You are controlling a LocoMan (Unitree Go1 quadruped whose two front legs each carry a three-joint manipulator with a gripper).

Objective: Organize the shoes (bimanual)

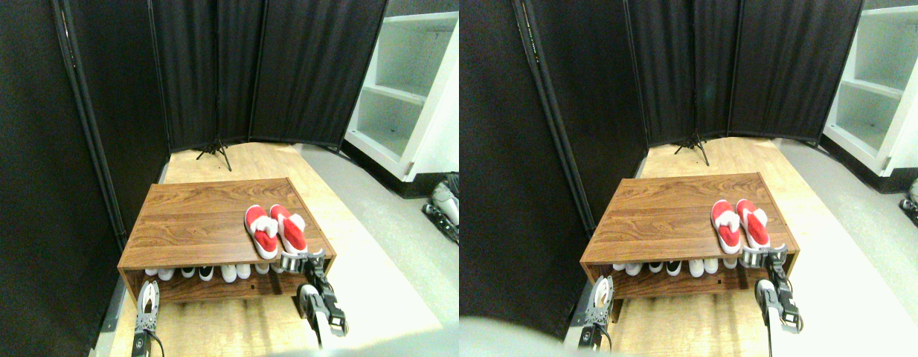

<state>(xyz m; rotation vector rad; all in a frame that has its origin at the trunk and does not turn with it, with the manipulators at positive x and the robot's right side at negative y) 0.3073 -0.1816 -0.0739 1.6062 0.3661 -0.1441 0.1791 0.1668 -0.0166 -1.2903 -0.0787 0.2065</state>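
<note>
Pair of red slip-on shoes [275, 230] sits on the top panel of a low wooden shoe rack [198, 216], right half, toward the front edge. The two shoes lie side by side, touching or nearly so, toes pointing away from the robot, slightly angled leftward. White sole edges and white patches visible on both.

Right gripper [304, 262] is at the front right edge of the rack top, just beside the heel of the right-hand shoe. Jaws look spread apart, nothing between them; contact with the shoe cannot be told.

Left gripper [148, 297] is low, in front of the rack's left front corner, below the top panel, well apart from the red pair. Its pale fingers point upward; how far open it is cannot be told, and it holds nothing visible.

Lower shelf carries a row of white and black shoe toes [206, 272]. Black folding screen [206, 67] behind; white shelving unit [407, 89] at right. Light wood floor [228, 323].
</note>
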